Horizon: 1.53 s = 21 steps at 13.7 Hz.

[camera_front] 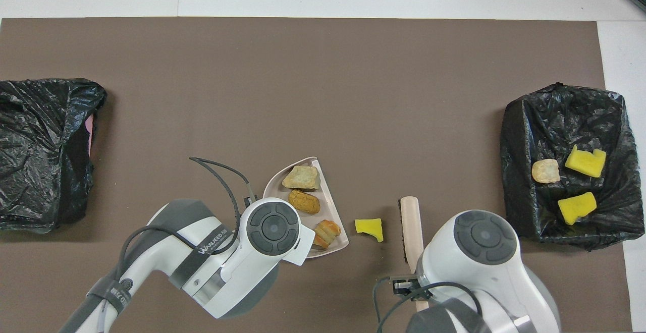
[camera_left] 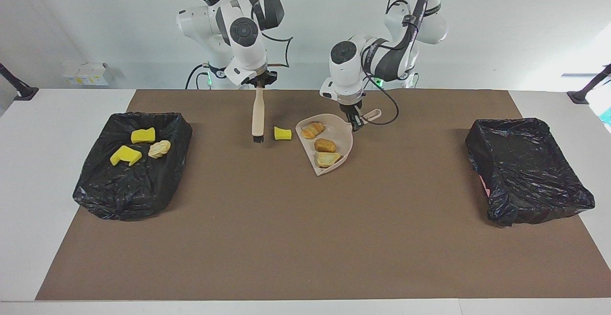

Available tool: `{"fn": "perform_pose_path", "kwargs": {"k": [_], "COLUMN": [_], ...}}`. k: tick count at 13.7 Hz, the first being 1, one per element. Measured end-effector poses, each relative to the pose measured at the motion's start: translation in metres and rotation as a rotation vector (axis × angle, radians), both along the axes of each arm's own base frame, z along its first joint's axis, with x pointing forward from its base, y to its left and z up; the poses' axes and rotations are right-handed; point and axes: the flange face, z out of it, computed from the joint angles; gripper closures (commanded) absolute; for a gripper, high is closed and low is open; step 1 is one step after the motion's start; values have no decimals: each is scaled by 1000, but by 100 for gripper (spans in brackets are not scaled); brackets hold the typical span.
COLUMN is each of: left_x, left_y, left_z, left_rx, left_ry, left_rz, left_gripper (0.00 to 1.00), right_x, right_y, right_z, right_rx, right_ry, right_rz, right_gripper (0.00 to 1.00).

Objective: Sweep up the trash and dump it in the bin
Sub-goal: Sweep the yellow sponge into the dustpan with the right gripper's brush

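Observation:
My right gripper [camera_left: 258, 85] is shut on the beige-handled brush [camera_left: 257, 114], which is held nearly level over the mat with its head pointing away from me; it also shows in the overhead view [camera_front: 412, 224]. One yellow sponge scrap [camera_left: 282, 133] [camera_front: 369, 228] lies on the mat between the brush and the beige dustpan [camera_left: 341, 137] [camera_front: 275, 187]. My left gripper [camera_left: 355, 123] is shut on the dustpan's handle. Three tan-orange chunks [camera_left: 325, 145] [camera_front: 304, 201] lie in the pan.
A black-lined bin [camera_left: 95, 195] [camera_front: 520, 121] at the right arm's end holds two yellow sponge pieces and a tan chunk. A second black-lined bin [camera_left: 530, 176] [camera_front: 45, 121] stands at the left arm's end. Brown mat [camera_left: 305, 238] covers the table.

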Motion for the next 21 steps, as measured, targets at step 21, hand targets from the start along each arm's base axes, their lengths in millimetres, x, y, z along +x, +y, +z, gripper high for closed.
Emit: {"fn": "perform_pose_path", "kwargs": {"k": [21], "left_x": [8], "left_y": [10], "left_z": [-2], "left_rx": [-19], "left_ry": [-3], "left_rz": [-41], "left_gripper": [100], "right_x": [20], "right_y": [109], "right_z": [-30], "right_rx": [268], "right_ry": [-3], "right_rz": [-197], "right_gripper": [100]}}
